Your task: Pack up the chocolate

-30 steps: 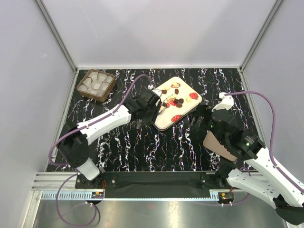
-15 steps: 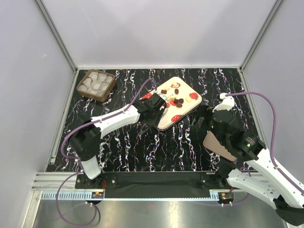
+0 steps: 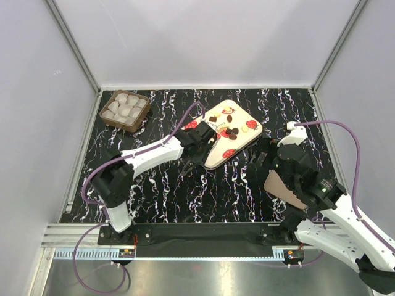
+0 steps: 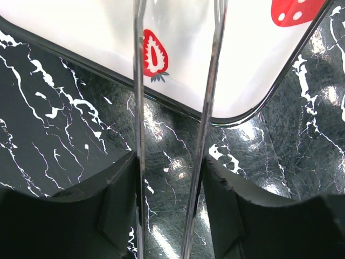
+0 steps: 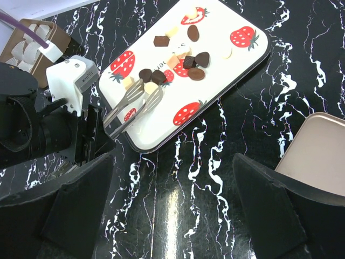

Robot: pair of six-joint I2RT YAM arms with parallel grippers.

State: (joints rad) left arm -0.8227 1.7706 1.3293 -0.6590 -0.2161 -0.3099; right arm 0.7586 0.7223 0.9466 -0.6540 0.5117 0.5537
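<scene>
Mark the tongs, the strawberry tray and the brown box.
tongs [image 4: 140,81]: left wrist view, on the left metal blade.
strawberry tray [image 3: 214,158]: top external view, on the bare white surface by its near corner.
brown box [image 3: 117,126]: top external view, on its near wall.

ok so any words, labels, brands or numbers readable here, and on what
None readable.
The tray carries red strawberry pictures and some small lettering, not legible.
The brown box and the metal tongs show no legible label or number.
</scene>
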